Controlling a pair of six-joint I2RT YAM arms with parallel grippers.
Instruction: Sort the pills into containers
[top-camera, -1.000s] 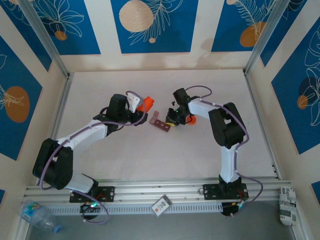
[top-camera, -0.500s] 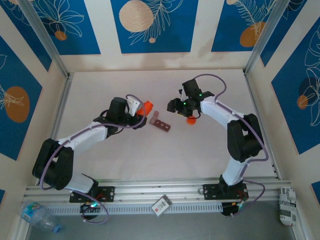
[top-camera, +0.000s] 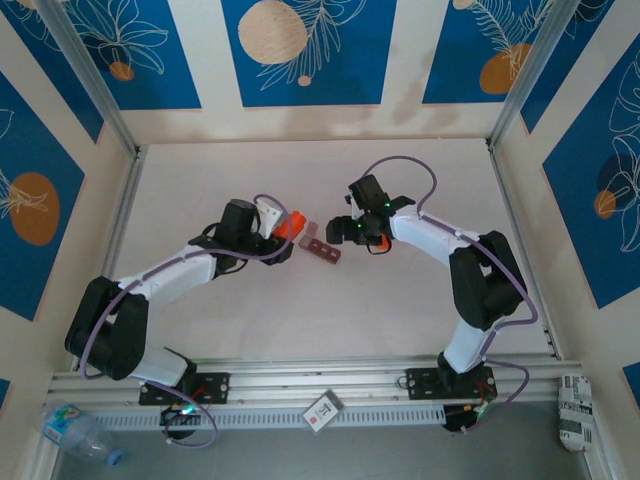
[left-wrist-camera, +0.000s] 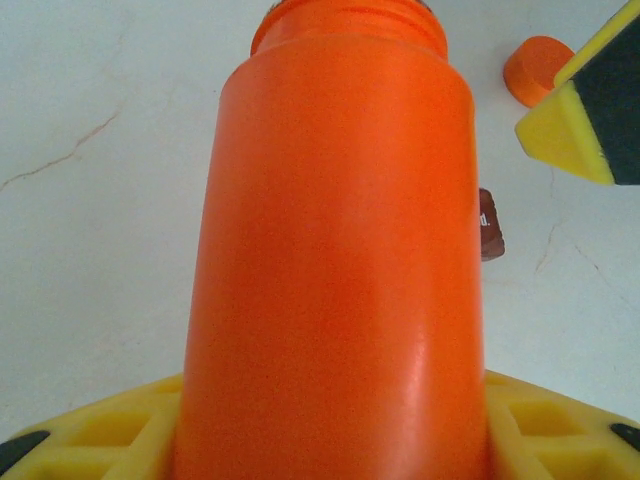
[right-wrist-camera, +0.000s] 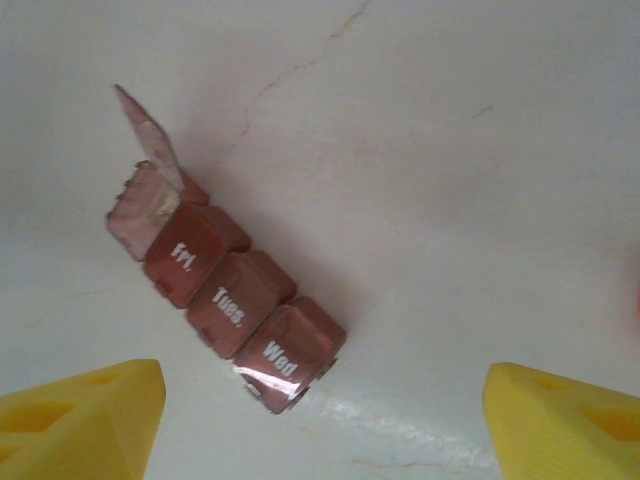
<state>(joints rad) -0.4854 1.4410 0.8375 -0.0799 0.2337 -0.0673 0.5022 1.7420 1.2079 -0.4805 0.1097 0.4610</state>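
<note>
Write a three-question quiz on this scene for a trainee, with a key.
1. True or false: the left gripper is holding the orange bottle.
2. How many lids of the containers stand open? A: none. B: one, at the end of the row. C: all four.
3. Fill in: in the right wrist view, the closed lid between "Fri" and "Wed" reads ____.

Key: 1 true; 2 B; 3 Tues.

Robot lab cell: aluminium-railed table (top-camera: 300, 315), blue patterned panel walls (top-camera: 300, 50)
</note>
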